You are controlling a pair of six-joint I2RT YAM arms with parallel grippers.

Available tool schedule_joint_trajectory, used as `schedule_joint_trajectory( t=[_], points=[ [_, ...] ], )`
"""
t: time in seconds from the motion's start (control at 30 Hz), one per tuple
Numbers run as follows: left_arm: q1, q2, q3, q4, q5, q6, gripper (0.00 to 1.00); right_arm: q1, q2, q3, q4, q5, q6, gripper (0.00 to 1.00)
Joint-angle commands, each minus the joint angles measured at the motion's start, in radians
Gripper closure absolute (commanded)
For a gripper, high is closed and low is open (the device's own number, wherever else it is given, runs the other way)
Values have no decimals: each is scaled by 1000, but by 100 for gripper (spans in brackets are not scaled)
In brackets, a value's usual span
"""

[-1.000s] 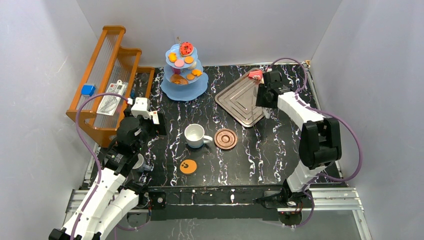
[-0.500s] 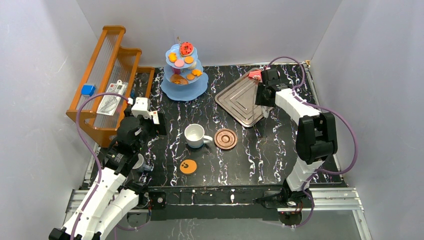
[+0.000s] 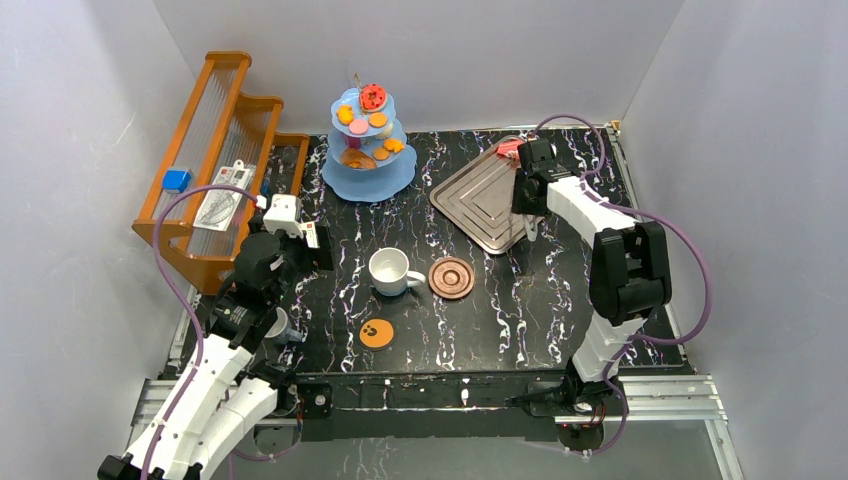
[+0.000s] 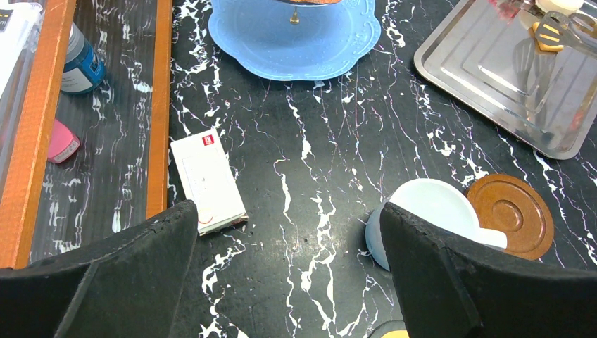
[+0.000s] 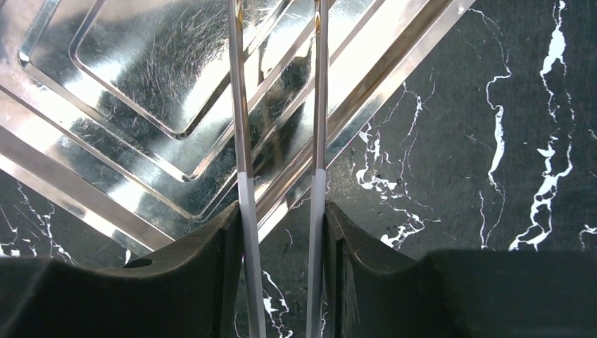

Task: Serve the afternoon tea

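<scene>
Gripping steel tongs (image 5: 238,105), right jaws half-closed over stepped, scratched metal tray (image 5: 141,70); left jaws wide, empty, above white-veined black bench (image 4: 317,141).

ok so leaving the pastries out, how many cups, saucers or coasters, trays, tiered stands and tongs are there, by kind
cups: 2 (white mug, small grey cup partly hidden by the left arm)
saucers or coasters: 2 (brown saucer, orange paw-print coaster)
trays: 1 (silver tray)
tiered stands: 1 (blue stand)
tongs: 1 (metal tongs)
total: 7
</scene>
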Motion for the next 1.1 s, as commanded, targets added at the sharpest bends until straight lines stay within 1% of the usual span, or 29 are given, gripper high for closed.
schedule_joint_trajectory(
  t=[0.0, 0.17, 0.53, 0.73, 0.9, 1.07],
  points=[
    [-5, -9, 28, 15, 3, 1, 2, 31, 0, 75, -14, 63, -33, 53],
    [-5, -15, 26, 14, -4, 2, 2, 55, 17, 116, -46, 68, -43, 55],
    [-5, -27, 28, 14, -4, 1, 2, 137, 15, 152, -72, 84, -71, 55],
    [-5, -32, 26, 13, -3, 0, 2, 165, 6, 162, -63, 42, -68, 55],
    [-5, -29, 28, 13, -3, 2, 2, 178, -2, 157, -9, -5, -38, 57],
    [-5, -30, 27, 13, -5, 2, 2, 193, 15, 194, 20, -38, -31, 58]
  ],
)
